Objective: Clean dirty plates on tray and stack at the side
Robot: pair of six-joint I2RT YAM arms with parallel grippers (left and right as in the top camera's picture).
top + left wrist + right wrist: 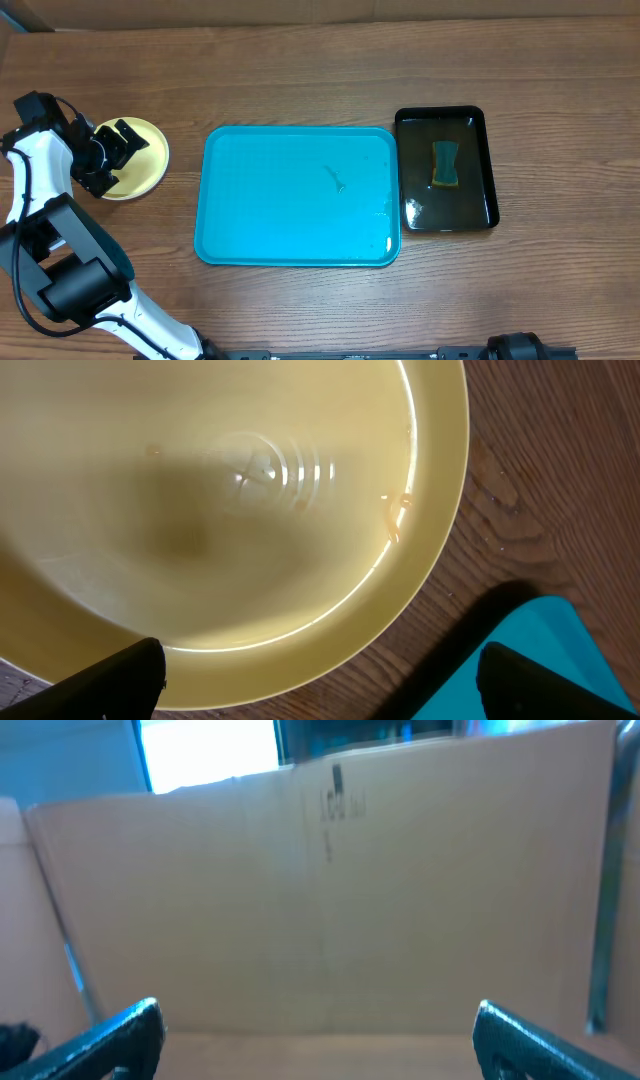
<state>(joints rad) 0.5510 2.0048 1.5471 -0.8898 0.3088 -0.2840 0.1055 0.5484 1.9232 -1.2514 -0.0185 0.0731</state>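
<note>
A pale yellow-green plate lies on the table left of the turquoise tray. The tray holds no plates, only wet streaks. My left gripper is open just above the plate's left part and holds nothing. In the left wrist view the plate fills the frame with a small orange-brown smear near its rim, and the open fingers straddle its edge and the tray corner. The two white plates are not visible. My right gripper is open and empty, facing a cardboard wall; it is out of the overhead view.
A black tray with water and a yellow-and-blue sponge stands right of the turquoise tray. My left arm runs along the table's left edge. A cardboard wall stands ahead of the right gripper.
</note>
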